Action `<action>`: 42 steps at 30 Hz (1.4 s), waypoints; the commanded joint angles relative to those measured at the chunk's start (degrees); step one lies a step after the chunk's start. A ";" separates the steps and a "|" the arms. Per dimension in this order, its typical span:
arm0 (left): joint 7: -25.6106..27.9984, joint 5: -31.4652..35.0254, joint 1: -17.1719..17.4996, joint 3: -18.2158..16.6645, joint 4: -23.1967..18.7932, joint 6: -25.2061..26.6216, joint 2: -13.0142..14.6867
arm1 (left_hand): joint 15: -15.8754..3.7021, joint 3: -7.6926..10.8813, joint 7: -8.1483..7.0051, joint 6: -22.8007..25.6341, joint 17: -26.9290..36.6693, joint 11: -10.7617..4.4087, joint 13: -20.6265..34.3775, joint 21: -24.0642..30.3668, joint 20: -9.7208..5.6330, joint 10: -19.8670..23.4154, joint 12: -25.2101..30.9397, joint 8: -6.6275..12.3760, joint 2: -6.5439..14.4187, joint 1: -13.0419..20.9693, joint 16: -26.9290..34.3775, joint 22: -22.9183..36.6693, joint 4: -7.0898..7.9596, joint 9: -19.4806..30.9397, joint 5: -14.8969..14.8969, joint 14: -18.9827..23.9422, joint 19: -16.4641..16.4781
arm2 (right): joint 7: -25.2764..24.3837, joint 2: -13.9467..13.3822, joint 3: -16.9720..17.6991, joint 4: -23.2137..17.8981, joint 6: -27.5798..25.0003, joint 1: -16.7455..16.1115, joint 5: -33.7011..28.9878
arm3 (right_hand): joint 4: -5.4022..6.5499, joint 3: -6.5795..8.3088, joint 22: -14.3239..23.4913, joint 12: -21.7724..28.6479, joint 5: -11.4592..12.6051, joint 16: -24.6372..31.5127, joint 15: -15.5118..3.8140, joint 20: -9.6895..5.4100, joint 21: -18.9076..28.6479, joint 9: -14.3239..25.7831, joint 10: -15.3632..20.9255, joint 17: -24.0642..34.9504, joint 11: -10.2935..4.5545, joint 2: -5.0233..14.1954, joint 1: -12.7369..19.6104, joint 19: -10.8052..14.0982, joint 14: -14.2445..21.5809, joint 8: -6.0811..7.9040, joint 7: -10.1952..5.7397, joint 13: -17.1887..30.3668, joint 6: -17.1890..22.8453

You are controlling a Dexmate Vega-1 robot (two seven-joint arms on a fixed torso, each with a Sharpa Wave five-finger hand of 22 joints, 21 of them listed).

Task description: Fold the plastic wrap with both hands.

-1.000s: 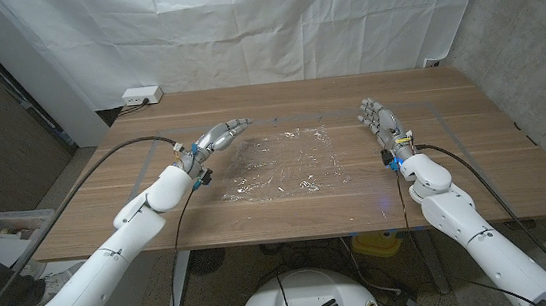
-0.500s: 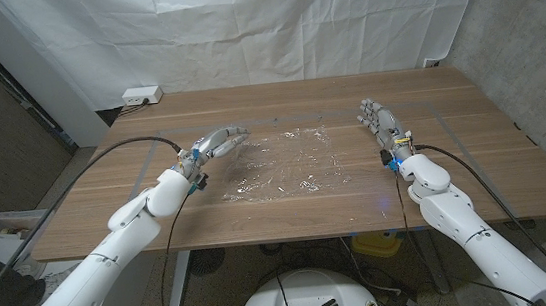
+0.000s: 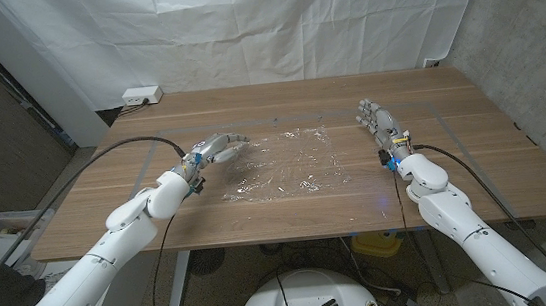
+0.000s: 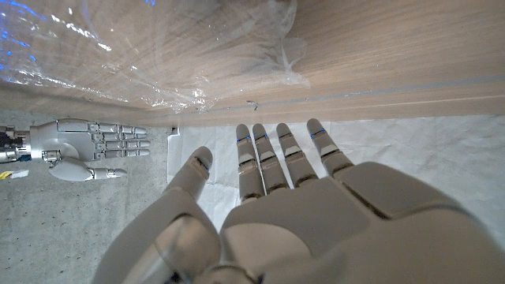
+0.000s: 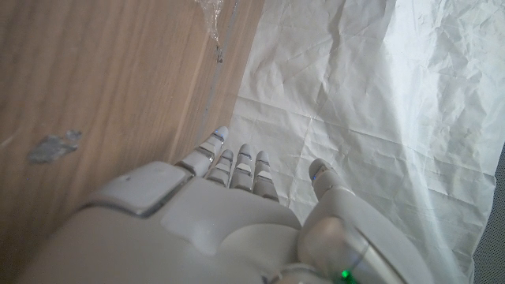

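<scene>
The left hand's fingers are spread and straight with nothing between them, reaching toward the far-left edge of the plastic wrap; the left hand hovers just beside that edge, and whether it touches the film cannot be told. The right hand holds nothing either, its fingers apart and extended, standing off the wrap's right side with bare wood between. The wrap lies crumpled and nearly flat on the middle of the counter, clear and glinting, its edges hard to trace. The likely trouble is a missed pinch: the film is thin and lies tight to the wood, so fingers may slide over it or bunch it instead of lifting an edge. If only one hand catches, the sheet could drag sideways or cling to itself and fold crookedly. Little stands in the way; a white power strip sits at the far-left corner, well apart, and a white curtain hangs behind the counter.
</scene>
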 commanded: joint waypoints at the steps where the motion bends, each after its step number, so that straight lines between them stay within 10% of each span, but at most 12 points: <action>1: -4.99 1.70 -1.31 2.30 -0.32 4.45 0.56 | -1.00 -0.96 -1.28 -4.00 0.23 -0.14 0.05 -0.39 -0.84 -3.65 -1.97 -1.07 -0.51 -1.48 -0.84 0.18 0.15 0.06 -0.01 -2.51 -0.75 | -0.80 -0.08 0.06 -0.67 -0.61 -0.45 -0.32 | -0.33 0.05 0.13 0.01 0.03 0.18 -0.11 -0.43 0.29 0.07 0.21 0.20 0.02 -0.11 0.74 0.78 0.31 0.09 -0.05 0.23 0.48; 15: -7.47 2.59 -2.32 4.30 -0.31 6.60 1.32 | -1.24 -2.21 -0.81 -5.25 0.13 -0.42 -0.05 -1.14 -1.35 -5.20 -2.59 -0.66 -1.31 -3.19 -1.16 0.09 0.60 0.03 0.10 -5.36 -1.87 | -4.52 -1.37 -0.25 -4.83 -3.82 -2.68 -2.73 | -0.49 0.05 0.13 -0.06 -0.04 0.14 -0.24 -0.55 0.28 0.07 0.22 0.25 0.05 0.02 0.93 0.82 0.27 0.02 -0.08 0.24 0.50; 42: -6.41 2.40 -3.10 5.66 1.48 5.82 1.26 | -1.86 -2.98 -1.10 -6.45 -0.02 -0.44 -0.12 -1.54 -1.68 -5.27 -2.56 -0.75 -1.45 -4.72 -1.02 0.03 1.34 -0.03 0.38 -5.90 -2.13 | -8.78 -8.72 -0.78 -26.09 -32.71 -5.58 -0.98 | -1.50 1.35 0.19 1.29 -0.89 1.52 1.52 1.58 1.54 0.18 5.67 0.46 0.75 0.93 3.47 5.73 5.36 0.87 1.54 0.27 4.51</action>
